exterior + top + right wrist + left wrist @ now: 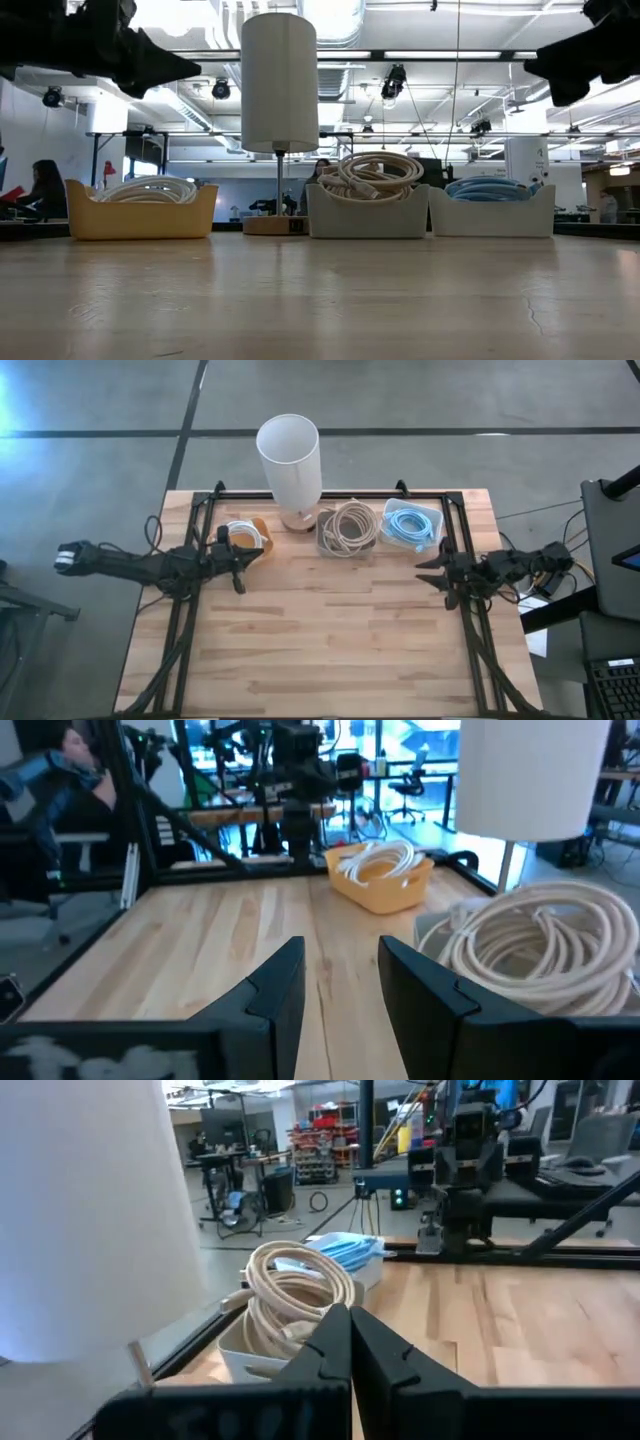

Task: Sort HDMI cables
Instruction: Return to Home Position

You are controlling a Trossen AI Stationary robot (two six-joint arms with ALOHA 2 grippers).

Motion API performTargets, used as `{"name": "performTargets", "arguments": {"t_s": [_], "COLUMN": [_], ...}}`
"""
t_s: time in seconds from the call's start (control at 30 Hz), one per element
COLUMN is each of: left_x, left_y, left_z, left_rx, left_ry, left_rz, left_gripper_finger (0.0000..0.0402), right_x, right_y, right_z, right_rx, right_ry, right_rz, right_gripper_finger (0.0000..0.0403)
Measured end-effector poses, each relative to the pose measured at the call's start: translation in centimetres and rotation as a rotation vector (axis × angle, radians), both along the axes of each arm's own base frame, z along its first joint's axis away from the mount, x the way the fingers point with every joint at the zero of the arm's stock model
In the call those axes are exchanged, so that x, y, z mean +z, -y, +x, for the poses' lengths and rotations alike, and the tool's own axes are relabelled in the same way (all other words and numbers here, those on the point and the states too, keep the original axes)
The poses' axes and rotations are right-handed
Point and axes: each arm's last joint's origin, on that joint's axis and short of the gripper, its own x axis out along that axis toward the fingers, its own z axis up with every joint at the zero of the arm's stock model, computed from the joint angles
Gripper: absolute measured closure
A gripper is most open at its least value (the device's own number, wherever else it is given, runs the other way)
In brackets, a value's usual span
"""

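Honestly, heaped beige cables [347, 527] at 12 o'clock might spring out; left gripper [350, 1320] pinched together, right gripper [342, 955] apart.

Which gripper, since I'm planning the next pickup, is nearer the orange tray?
Left. The left gripper, shut, hangs just beside the orange tray; the right gripper, open, is far off, by the white tray.

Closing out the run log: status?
Left pincer shut, right pincer open, both empty. White coiled cables in orange tray, beige coiled cables in grey tray, blue coiled cables in white tray. No obstruction.
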Motion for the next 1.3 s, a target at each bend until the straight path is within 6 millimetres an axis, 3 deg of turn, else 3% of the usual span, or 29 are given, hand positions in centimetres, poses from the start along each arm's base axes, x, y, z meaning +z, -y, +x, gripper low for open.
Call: {"name": "performTargets", "arguments": {"t_s": [0.33,0.53,1.03,1.3], "left_x": [-2.6,-4.1,-4.1,-4.1], "left_y": [-0.8,-1.1,-1.2,-1.2], "left_z": [-1.0,-1.3,-1.3,-1.3], "left_rx": [-0.04,-0.029,-0.026,-0.026], "left_ry": [0.176,0.142,0.132,0.131], "left_rz": [-0.017,-0.044,-0.015,-0.016], "left_gripper_finger": [0.0401,0.0402,0.0401,0.0401], "right_x": [-1.3,-1.7,-2.6,-3.3], "right_y": [-0.1,0.0,-0.1,-0.3], "right_z": [0.3,0.2,0.4,1.1], "right_rx": [-0.009,-0.013,-0.012,-0.002], "right_ry": [-0.068,-0.091,-0.14,-0.027], "right_rz": [0.029,0.038,0.0,-0.065], "right_gripper_finger": [0.028,0.028,0.028,0.028]}}
